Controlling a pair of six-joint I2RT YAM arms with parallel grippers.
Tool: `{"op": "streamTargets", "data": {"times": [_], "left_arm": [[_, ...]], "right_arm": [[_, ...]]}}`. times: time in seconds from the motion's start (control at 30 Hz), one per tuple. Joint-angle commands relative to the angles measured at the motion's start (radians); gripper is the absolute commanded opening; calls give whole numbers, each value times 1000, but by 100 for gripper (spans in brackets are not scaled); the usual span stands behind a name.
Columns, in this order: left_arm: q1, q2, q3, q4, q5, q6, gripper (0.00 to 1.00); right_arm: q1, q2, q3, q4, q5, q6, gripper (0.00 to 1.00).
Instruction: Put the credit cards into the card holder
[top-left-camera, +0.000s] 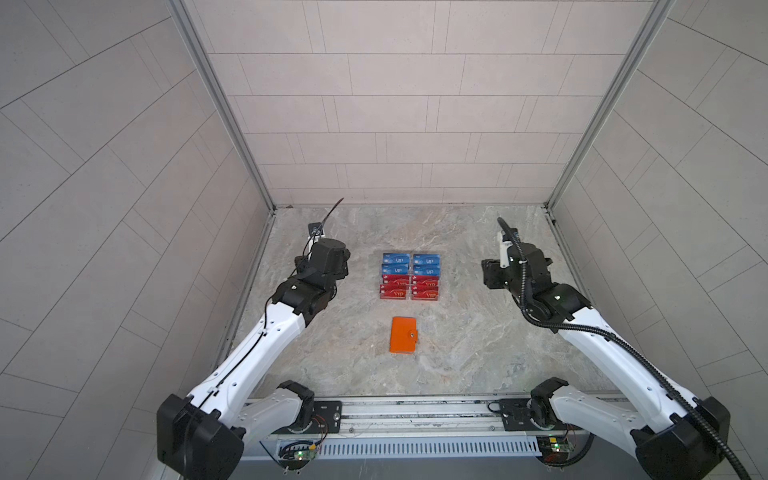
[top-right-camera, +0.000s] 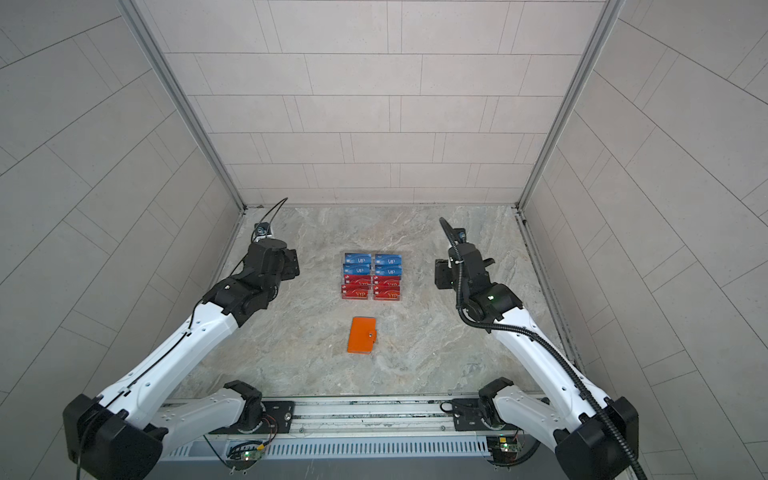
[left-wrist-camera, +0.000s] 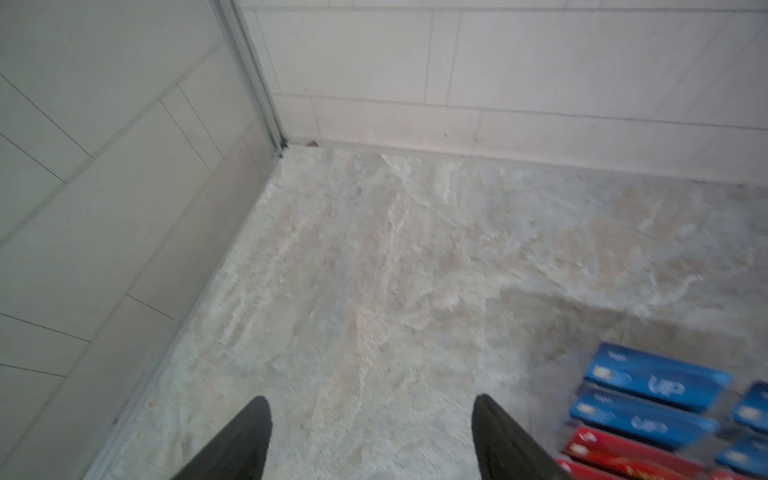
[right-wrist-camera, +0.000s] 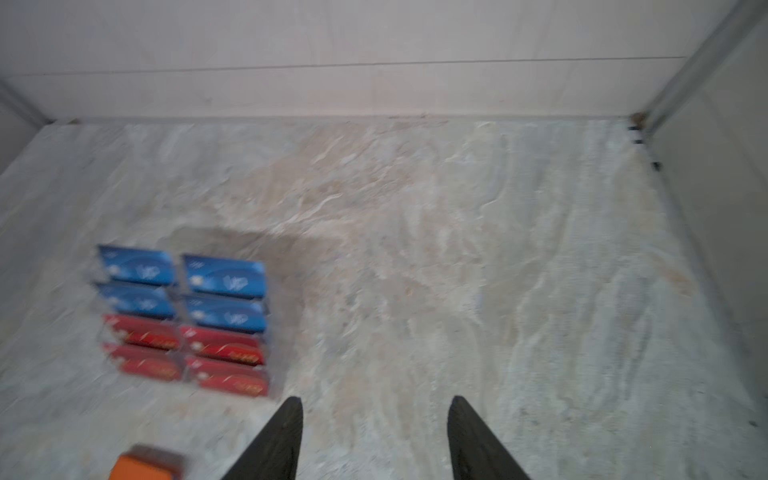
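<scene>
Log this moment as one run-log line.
phase: pre-grasp | left gripper: open, empty | right gripper: open, empty | credit cards: two columns, blue behind red, untouched | card holder: closed, robot-side of cards

The table (top-left-camera: 469, 340) is a flat marble-patterned slab enclosed by tiled walls on three sides. Two clear tiered racks (top-left-camera: 380, 286) stand side by side, just beside each other, near its centre. They hold the credit cards (top-left-camera: 395, 260): blue in the rear tiers, red in the front tiers. The orange card holder (top-left-camera: 404, 335) lies flat and closed on the slab, apart from the racks, on the robot-base side.
</scene>
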Motion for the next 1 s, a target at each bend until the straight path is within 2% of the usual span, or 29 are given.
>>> {"op": "streamTargets", "data": {"times": [0.0,0.17,0.3,0.33,0.5,0.7,0.97], "left_arm": [[-26,-48,-25,-144,215,-59,79],[-48,-61,-119,-130,456,-73,76],[-51,-49,-183,-78,621,-105,73],[-51,-44,-194,-71,639,-113,72],[-51,-41,-278,8,747,-170,72],[-52,-50,-362,87,779,-236,71],[-56,-9,-390,148,805,-267,71]], "right_arm": [[135,49,6,-185,-40,138,58],[309,206,-5,-172,-140,317,53],[365,356,-11,-22,-268,438,45],[380,392,-3,1,-280,455,42],[428,525,62,16,-305,472,41],[430,613,60,56,-331,501,38],[427,677,60,80,-312,511,35]]}}
